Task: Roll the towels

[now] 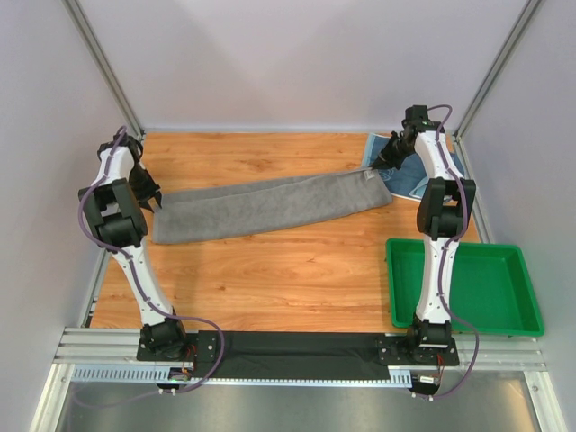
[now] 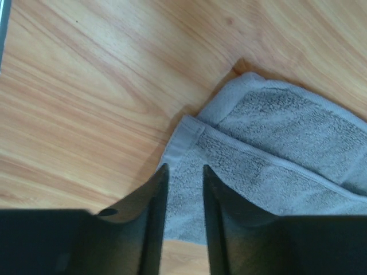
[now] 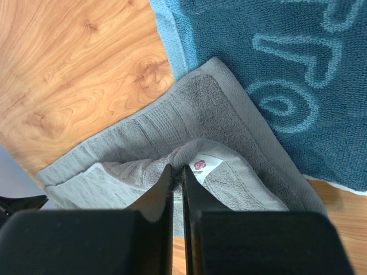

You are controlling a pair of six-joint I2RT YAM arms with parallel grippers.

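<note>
Left hand [image 2: 184, 169] apart, grey towel [image 2: 275, 149] end just beneath it; right hand [image 3: 178, 168] together, apparently pinching the towel's fold.

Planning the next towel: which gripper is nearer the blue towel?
Right. The right gripper pinches one end of the grey towel, at the edge of the blue towel. The left gripper is at the opposite end.

Long grey towel [image 1: 270, 209] flat, right end atop blue lettered towel [image 3: 275, 57].

Blue towel [image 1: 407, 184] mostly behind right arm [image 1: 434, 157] (lettering [image 3: 281, 106] cut off).
</note>
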